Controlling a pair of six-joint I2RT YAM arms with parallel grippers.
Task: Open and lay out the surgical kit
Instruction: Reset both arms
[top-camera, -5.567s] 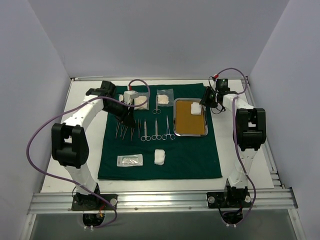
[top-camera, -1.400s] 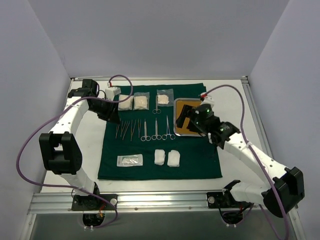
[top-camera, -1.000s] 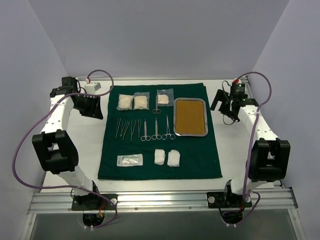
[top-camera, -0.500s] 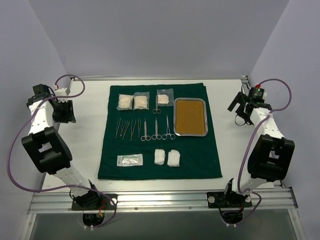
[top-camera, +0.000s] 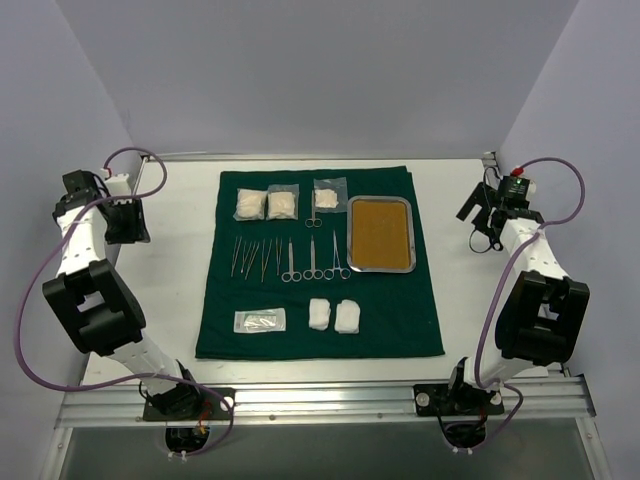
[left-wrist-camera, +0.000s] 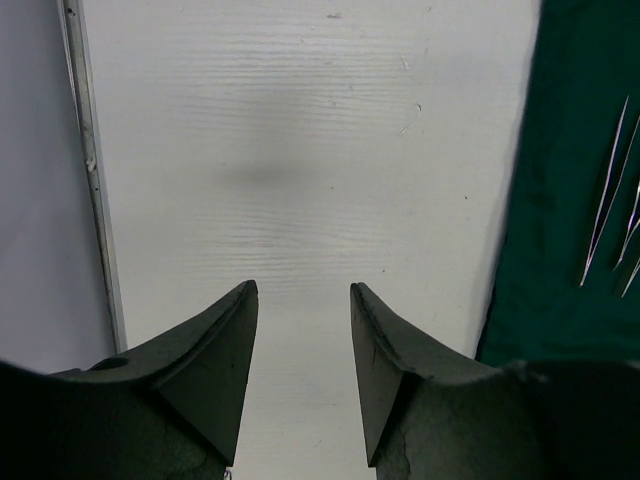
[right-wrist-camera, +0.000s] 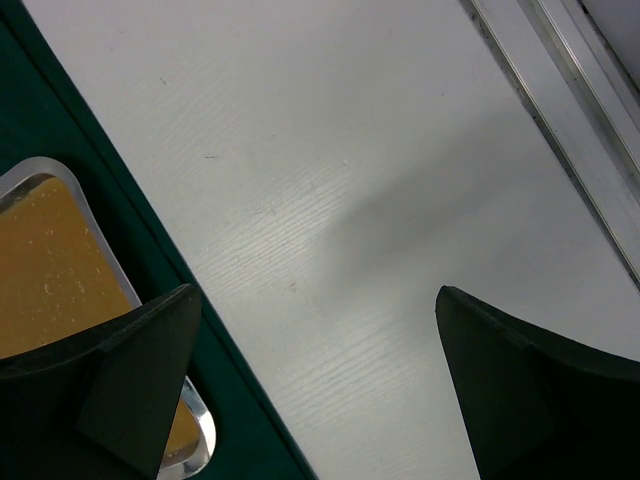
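The surgical kit lies spread on its dark green cloth. A steel tray with an orange lining sits at the right. Forceps and scissors lie in a row at the middle. Gauze packets line the far edge, and two white gauze pads and a clear packet lie near the front. My left gripper is open over bare table left of the cloth. My right gripper is wide open over bare table right of the tray, holding nothing.
White tabletop flanks the cloth on both sides. A metal rail runs along the left table edge and another rail along the right. Grey walls close in the left, right and back. Purple cables loop from both arms.
Both arms have swung outward off the cloth to the table's sides and have barely moved in the last half second. A second gauze pad now lies beside the first one.
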